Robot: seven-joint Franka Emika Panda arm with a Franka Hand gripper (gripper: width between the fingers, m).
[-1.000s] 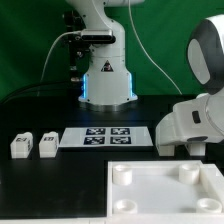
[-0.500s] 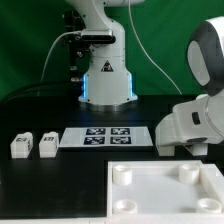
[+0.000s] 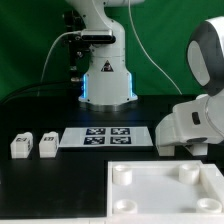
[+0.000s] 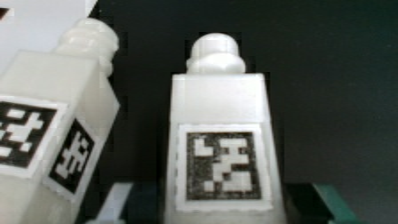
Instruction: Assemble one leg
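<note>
In the wrist view a leg (image 4: 221,140), a white block with a peg on its end and a black-and-white tag on its face, lies between my gripper's (image 4: 228,208) two fingers. The jaws are closed on the leg. A second leg (image 4: 63,120) lies close beside it, outside the jaws. In the exterior view my arm's white hand (image 3: 185,127) is low over the table at the right and hides its fingers and part of these two legs. Two more legs (image 3: 22,146) (image 3: 47,146) lie at the exterior view's left.
The marker board (image 3: 105,136) lies flat on the black table between the left legs and my hand. The large white square tray (image 3: 160,198) with round corner sockets sits at the front right. The robot base (image 3: 105,85) stands at the back.
</note>
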